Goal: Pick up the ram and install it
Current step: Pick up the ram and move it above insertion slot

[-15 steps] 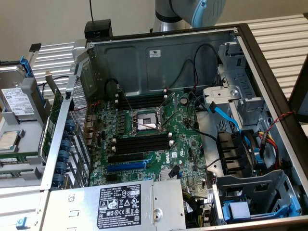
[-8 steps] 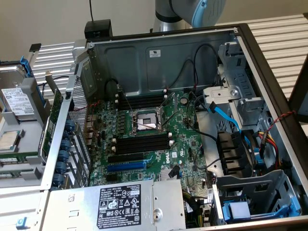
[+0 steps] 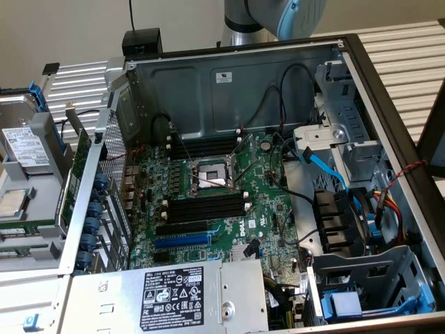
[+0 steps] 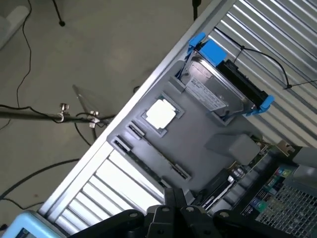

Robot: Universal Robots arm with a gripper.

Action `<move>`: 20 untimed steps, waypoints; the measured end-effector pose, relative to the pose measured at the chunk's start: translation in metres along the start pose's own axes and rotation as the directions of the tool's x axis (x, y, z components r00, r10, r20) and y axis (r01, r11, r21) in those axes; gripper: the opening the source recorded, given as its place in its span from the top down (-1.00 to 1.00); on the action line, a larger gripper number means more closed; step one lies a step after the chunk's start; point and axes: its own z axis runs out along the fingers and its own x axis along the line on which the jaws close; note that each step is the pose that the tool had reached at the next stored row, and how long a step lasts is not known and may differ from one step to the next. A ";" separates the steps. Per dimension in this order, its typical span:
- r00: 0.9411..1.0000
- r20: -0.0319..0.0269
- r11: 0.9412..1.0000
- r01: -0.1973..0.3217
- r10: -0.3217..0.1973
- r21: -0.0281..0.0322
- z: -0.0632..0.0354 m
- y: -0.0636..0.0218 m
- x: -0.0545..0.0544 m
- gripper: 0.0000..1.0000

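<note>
— The gripper?
— Pressed together on nothing, poised over the grey tray. In the exterior view, the arm rises at twelve o'clock.
— The ram?
— On edge at nine o'clock, just outside the computer case.

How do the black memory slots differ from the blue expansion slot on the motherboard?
The memory slots are black, the expansion slot blue. The memory slots come in banks with white end latches; the expansion slot is single, without them. The memory slots look longer than the expansion slot. Both lie empty and parallel on the motherboard.
</note>
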 end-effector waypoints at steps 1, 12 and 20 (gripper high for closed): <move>1.000 -0.001 1.000 0.018 -0.018 0.000 0.0004 0.0000 0.000 0.79; 0.976 -0.010 0.976 0.217 -0.217 -0.006 0.0056 -0.0003 0.000 0.79; 0.934 -0.016 0.935 0.356 -0.356 -0.011 0.0103 -0.0005 0.000 0.79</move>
